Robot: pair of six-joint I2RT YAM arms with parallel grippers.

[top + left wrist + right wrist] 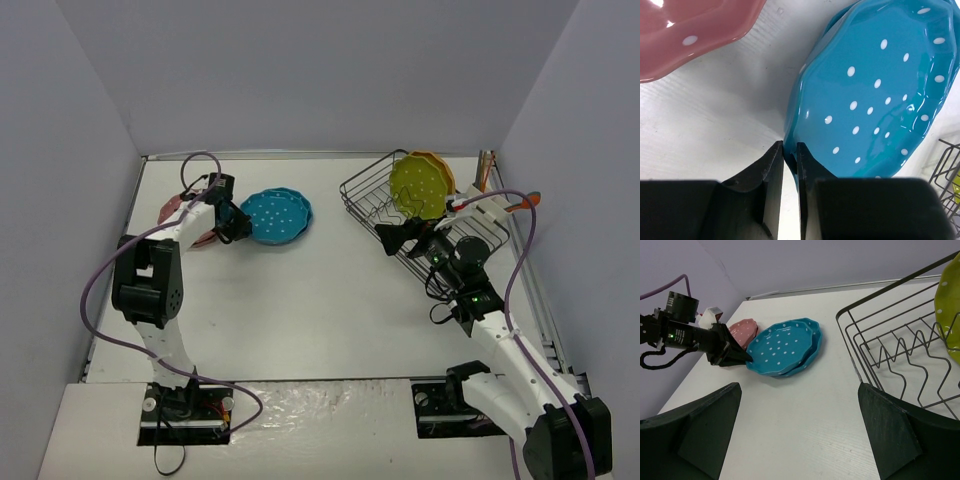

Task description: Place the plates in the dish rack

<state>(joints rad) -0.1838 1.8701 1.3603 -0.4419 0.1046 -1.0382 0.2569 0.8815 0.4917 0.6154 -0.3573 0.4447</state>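
Two blue dotted plates [276, 216] lie stacked at the middle back of the table. My left gripper [238, 222] is shut on the left rim of the top blue plate [875, 95], which is tilted up on that side [777, 350]. A pink plate [685, 35] lies just left of it [743, 331]. The dark wire dish rack [372, 196] stands at the back right and holds a yellow-green plate [417, 186] upright, with an orange plate [441, 166] behind it. My right gripper [402, 236] is open and empty beside the rack's front edge [875, 347].
Walls enclose the table on the left, back and right. A pinkish plate [178, 205] shows behind the left arm. Orange and reddish items [524, 203] lie beyond the rack at the right wall.
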